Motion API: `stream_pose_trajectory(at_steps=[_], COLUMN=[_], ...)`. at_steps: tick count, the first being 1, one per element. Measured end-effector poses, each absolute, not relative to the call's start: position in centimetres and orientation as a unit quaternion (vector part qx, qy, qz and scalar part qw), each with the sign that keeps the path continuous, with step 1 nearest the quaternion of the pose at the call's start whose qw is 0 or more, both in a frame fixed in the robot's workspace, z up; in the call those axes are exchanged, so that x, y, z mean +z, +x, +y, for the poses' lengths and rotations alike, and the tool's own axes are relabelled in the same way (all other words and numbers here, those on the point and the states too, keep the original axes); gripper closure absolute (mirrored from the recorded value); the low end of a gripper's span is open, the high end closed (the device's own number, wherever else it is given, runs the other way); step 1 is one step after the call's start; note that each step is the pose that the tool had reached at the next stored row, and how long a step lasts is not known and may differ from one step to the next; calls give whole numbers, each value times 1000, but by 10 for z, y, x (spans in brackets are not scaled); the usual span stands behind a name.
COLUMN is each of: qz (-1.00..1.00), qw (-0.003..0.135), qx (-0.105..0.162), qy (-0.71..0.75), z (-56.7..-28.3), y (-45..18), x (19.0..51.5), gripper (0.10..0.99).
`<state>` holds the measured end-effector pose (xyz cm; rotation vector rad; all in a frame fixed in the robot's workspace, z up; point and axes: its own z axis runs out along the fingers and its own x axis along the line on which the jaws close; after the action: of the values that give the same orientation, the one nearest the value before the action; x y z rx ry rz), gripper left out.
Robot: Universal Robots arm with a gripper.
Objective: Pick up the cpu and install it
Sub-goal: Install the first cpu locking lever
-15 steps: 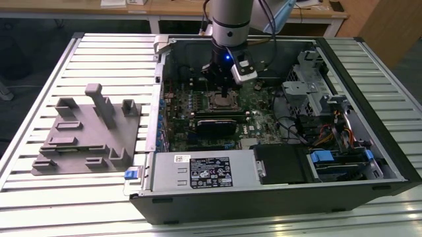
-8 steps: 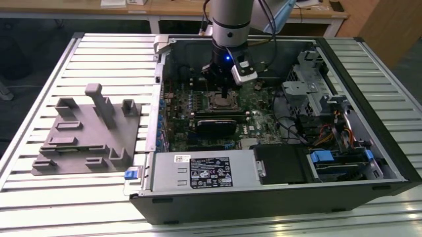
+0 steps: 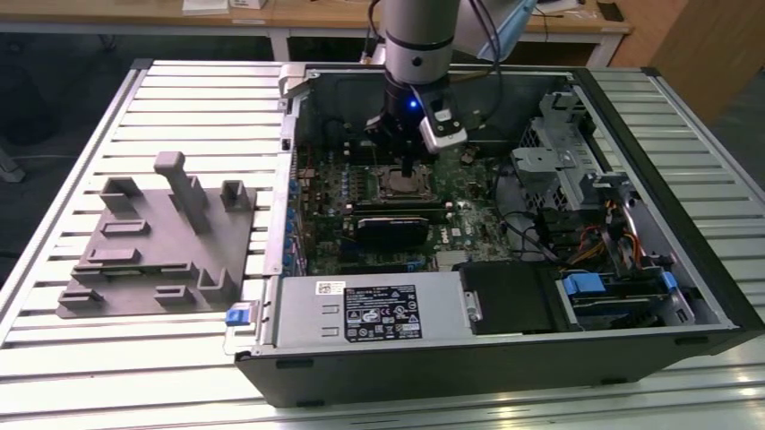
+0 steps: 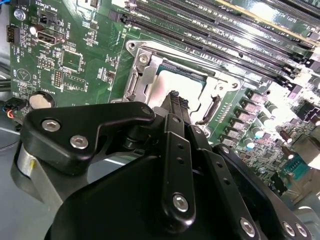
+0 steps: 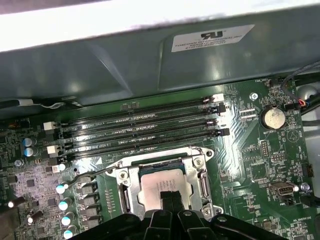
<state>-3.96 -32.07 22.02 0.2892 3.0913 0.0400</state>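
Gripper [image 5: 170, 200] has its fingertips [image 5: 165, 201] pressed together with only a thin seam between them, pinching nothing visible. It points down at the cpu [image 5: 152, 186], tips over the chip's pale top; cannot tell whether they touch it. The second wrist view shows the same: closed gripper [image 4: 175, 100] over the cpu [image 4: 161, 87].

Cpu lies flat inside the metal socket frame [image 5: 123, 184] on the green motherboard [image 5: 250, 160]. Four long RAM slots [image 5: 140, 129] run just beside the socket. A coin battery [image 5: 274, 118] sits on the board, well apart from the socket.

In the exterior view the arm comes straight down into the open PC case [image 3: 478, 372], with the gripper [image 3: 411, 170] over the socket. A black block [image 3: 389, 230] is near the socket, on its camera-near side. The power supply [image 3: 371, 309] sits along the case's near edge. A grey fixture plate [image 3: 156, 242] lies on the slatted table [image 3: 203, 98], outside the case on the exterior view's left.
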Motion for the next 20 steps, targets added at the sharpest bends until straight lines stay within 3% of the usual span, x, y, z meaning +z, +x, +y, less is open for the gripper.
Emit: stream_pose_trajectory(at_steps=[20], qz=[995], qw=[18], qx=[13], qy=[93], z=[-321], y=[-40], x=[232], gripper=[980])
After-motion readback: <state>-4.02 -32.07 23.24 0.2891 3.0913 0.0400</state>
